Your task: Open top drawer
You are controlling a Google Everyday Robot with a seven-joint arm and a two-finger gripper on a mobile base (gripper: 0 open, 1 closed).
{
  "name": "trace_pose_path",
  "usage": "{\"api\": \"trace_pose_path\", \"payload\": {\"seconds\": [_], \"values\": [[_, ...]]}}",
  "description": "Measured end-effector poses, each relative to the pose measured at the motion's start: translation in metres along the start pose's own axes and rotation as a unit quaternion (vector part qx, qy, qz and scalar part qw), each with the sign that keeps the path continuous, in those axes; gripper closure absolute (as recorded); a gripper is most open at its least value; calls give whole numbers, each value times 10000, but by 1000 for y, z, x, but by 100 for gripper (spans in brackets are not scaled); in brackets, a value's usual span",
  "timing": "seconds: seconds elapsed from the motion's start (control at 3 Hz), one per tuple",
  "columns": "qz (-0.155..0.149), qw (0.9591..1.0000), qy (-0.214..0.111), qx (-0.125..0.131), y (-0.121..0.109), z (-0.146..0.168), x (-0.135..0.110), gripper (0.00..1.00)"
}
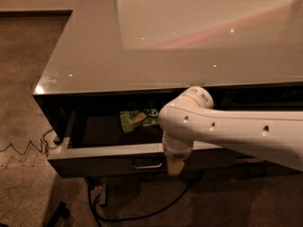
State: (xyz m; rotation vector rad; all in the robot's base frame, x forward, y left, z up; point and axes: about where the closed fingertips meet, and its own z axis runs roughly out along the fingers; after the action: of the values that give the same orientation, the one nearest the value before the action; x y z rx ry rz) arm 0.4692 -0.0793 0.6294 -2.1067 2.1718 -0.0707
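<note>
An indoor room, office-like: brown mottled concrete floor with a dark skirting board (33, 12) at its far edge, and loose cables (142, 214) lying on it under the glossy grey tabletop (94, 56). The robot's end effector (175, 167) hangs below the tabletop's front edge.

tool (174, 167) at top drawer (102, 165) front, drawer's right half hidden behind arm (236, 132), green packet (136, 119) blurred

We see a dim, warm-lit scene. Behind the hand (175, 166), which hangs at the front of the top drawer (104, 163), the glossy desk (94, 65) carries a broad pale reflection and small glints. Below the hand the floor (142, 195) lies in deep shadow, and the drawer's inside to its left is dark.
</note>
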Motion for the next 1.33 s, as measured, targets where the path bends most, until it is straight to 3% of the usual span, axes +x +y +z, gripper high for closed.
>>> {"api": "trace_pose_path", "payload": {"seconds": [0.33,0.67,1.33], "values": [[90,9998,59,-191,24,8,7,0],[90,9998,42,-188,24,8,7,0],[-282,9982,-409,348,38,-21,20,0]]}}
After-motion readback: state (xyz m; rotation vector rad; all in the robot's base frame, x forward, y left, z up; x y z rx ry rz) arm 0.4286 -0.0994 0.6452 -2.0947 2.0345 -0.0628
